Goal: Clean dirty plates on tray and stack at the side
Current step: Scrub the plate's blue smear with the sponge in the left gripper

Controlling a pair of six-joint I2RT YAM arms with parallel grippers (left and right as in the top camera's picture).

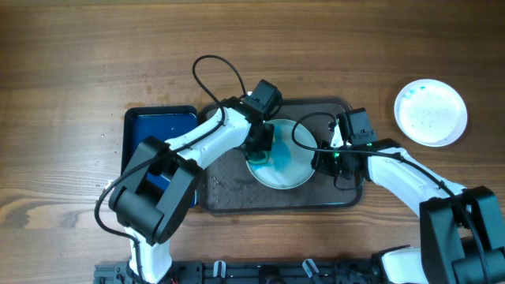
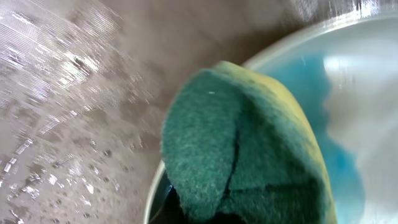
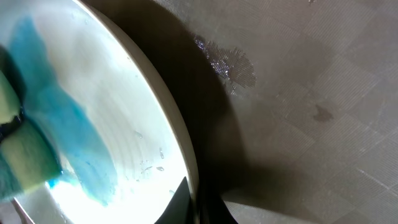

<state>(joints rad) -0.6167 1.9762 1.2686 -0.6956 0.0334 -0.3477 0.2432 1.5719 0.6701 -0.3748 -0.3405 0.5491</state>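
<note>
Dirty plate (image 1: 288,162) lies mid-tray (image 1: 237,197): white, wet, with a broad blue smear across its left half. Left claw (image 1: 259,146) clamped on green-yellow sponge (image 2: 242,155), pressed to the smear. Right claw (image 1: 325,160) pinched on the plate's right rim. Second plate (image 1: 430,112) on counter (image 1: 79,63), far right.

Left arm (image 1: 217,136) and right arm (image 1: 398,170) flank the plate (image 1: 292,167); tray's (image 1: 260,202) front strip lies free.
</note>
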